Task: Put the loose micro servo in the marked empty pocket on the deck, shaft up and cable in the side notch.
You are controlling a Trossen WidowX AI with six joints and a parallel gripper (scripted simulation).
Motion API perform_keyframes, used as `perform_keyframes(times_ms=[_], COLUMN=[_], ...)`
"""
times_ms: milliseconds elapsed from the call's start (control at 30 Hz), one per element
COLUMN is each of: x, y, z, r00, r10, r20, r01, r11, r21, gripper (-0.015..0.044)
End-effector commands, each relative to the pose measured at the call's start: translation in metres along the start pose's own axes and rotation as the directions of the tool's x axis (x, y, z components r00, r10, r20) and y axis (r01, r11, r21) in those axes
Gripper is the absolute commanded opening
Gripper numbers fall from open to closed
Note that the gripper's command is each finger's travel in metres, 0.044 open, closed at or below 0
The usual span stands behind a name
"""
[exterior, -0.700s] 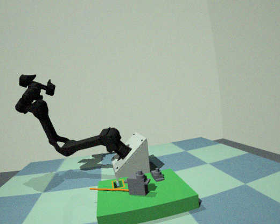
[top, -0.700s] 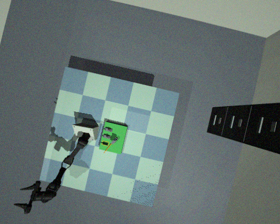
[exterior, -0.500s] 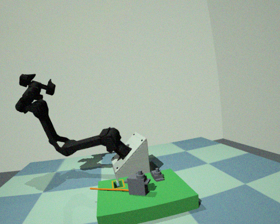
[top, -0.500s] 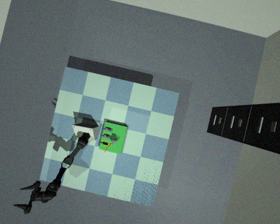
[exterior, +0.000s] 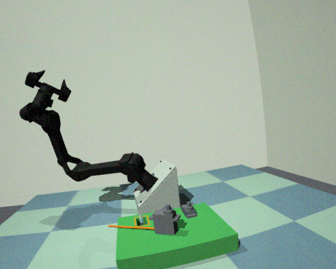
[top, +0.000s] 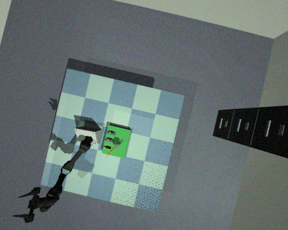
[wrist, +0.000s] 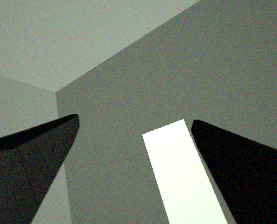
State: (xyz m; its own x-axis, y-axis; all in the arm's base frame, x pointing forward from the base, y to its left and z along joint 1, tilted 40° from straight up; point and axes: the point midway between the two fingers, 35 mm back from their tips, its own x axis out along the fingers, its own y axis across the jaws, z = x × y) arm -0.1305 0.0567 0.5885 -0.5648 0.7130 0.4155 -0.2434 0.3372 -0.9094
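High above desk's edge, tool hung spread wide, gripping nothing. Micro servo stood loose on green deck, just beside marked pocket. Step in hand looked like approach; next move called for descending to grasp servo.

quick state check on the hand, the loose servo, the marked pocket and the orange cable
hand: open, holding nothing, raised well away from the deck
loose servo: upright on the green deck, beside the pocket, not seated
marked pocket: not filled by the servo
orange cable: lying across the deck, past its edge
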Motion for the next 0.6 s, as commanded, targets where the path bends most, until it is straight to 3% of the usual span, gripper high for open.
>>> perform_keyframes(times_ms=[0,567], x=[0.004,-0.013], y=[-0.003,0.010], z=[-0.040,-0.200], r00=[0.995,0.860], r10=[-0.036,-0.074], r20=[-0.095,-0.506], r01=[0.045,0.279], r11=[0.994,0.897], r21=[0.099,0.343], gripper=[0.0440,0.0440])
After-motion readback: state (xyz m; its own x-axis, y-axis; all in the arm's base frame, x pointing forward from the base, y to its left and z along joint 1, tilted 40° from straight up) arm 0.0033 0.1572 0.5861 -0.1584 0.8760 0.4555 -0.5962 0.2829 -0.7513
